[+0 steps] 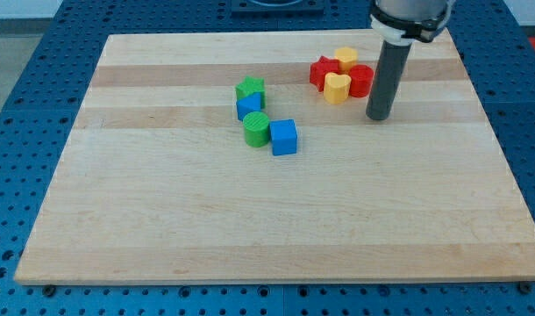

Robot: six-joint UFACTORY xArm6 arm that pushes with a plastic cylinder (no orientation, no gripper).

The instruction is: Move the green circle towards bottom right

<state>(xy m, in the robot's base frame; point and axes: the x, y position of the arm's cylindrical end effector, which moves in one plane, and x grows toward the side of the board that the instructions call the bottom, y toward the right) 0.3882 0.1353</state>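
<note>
The green cylindrical block, the task's circle, lies near the middle of the pale wooden board. A blue cube touches its right side; a second blue block and a green star-like block, shape uncertain, sit just above it. My tip stands well to its right, contacting nothing, beside a red-and-yellow block cluster. I have no gripper.

My tip is resting on the wooden board just right of the red-and-yellow cluster — the green circle is sitting well left, touching the blue cube.
</note>
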